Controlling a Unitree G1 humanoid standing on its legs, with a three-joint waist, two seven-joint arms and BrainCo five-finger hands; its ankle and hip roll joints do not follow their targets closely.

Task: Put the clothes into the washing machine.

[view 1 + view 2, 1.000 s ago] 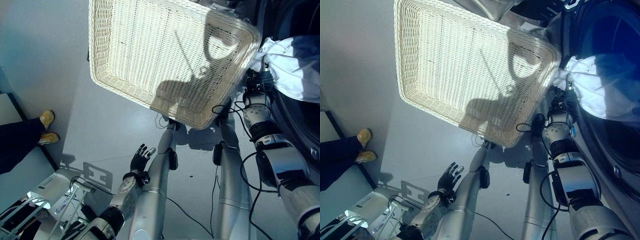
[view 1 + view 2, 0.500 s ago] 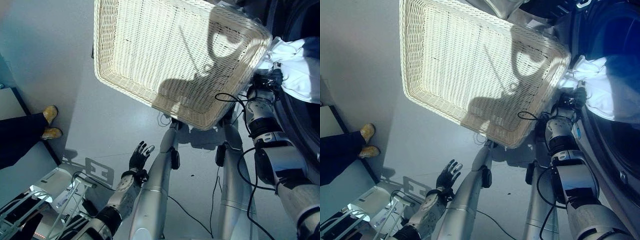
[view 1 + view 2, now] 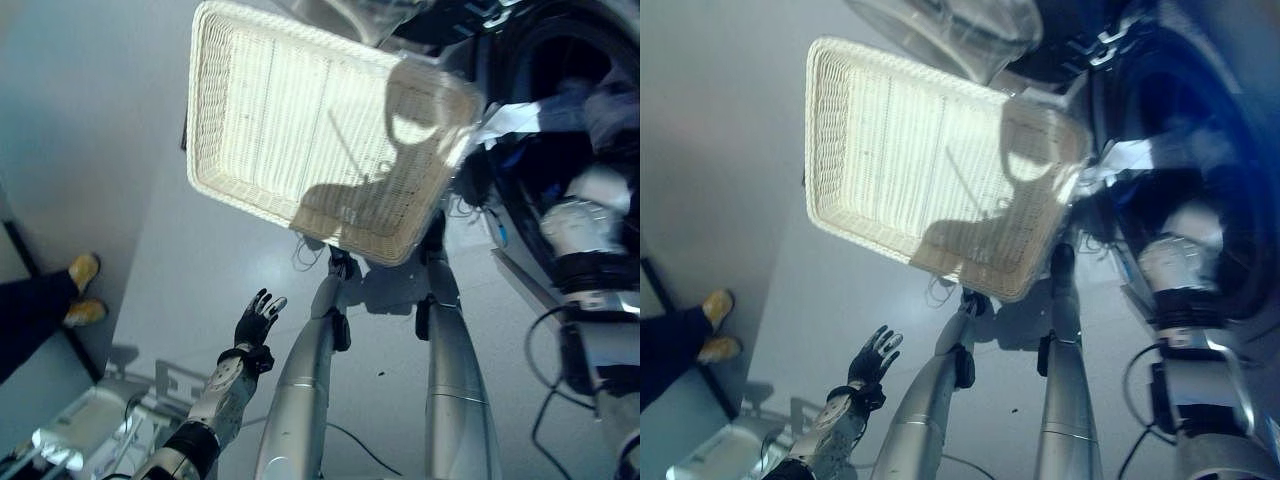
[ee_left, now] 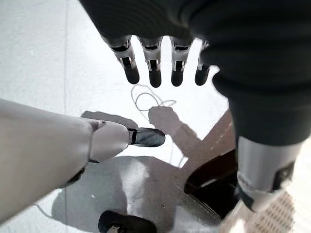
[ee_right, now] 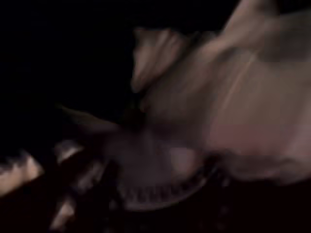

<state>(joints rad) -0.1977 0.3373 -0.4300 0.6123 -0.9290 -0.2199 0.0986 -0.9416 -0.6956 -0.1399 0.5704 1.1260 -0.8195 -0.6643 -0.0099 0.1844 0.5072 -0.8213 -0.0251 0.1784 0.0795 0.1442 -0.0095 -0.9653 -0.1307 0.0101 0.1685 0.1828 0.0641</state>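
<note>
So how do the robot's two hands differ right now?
The left hand hangs low over the grey floor, fingers straight and spread, holding nothing. The right arm reaches into the washing machine's dark drum, so that hand's fingers can't be read, though pale cloth lies right before it in the right wrist view. The left is clear of the wicker basket; the right arm passes beside it.

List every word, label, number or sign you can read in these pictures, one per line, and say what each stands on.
None can be read.
Wicker basket: plain weave, no label.
Washing machine: dark door opening, no legible print.
White cloth at the drum opening: no print visible.
Left hand: bare, no markings.
Right wrist view: too dark and blurred to show any text.
</note>
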